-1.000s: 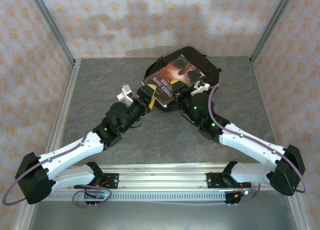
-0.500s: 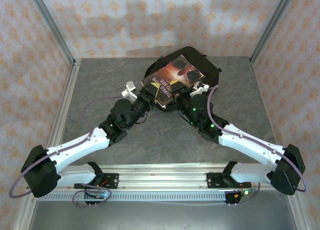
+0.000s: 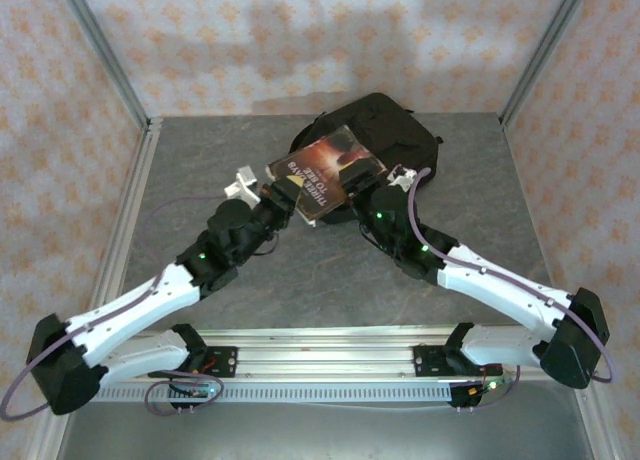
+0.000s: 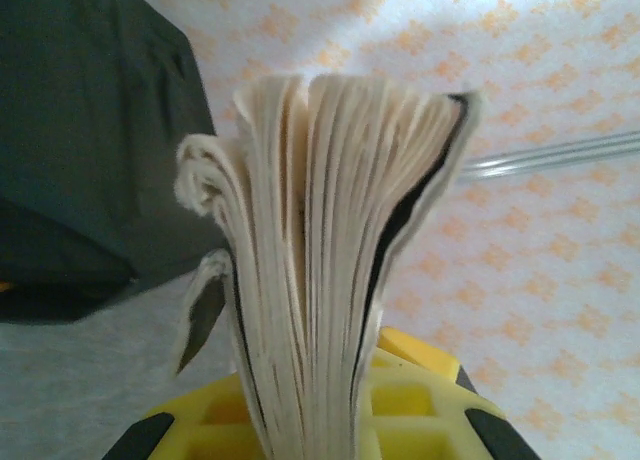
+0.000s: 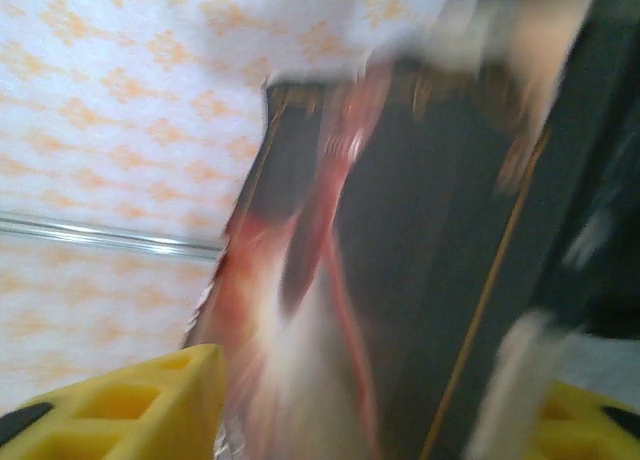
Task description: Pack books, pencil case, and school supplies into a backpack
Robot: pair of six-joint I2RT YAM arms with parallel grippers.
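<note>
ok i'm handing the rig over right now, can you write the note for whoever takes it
Left gripper: fingers shut on the near-left end of the dark paperback, holding it off the table.
Right gripper: fingers spread open with the paperback's cover just in front of them. The view is blurred, so contact is unclear.
Things: the paperback is tilted over the near edge of the black backpack, which lies at the far side of the table.
Done: the paperback is picked up. What the backpack already holds can't be told.
Left: get this paperback into the backpack, then pack whatever remains.
</note>
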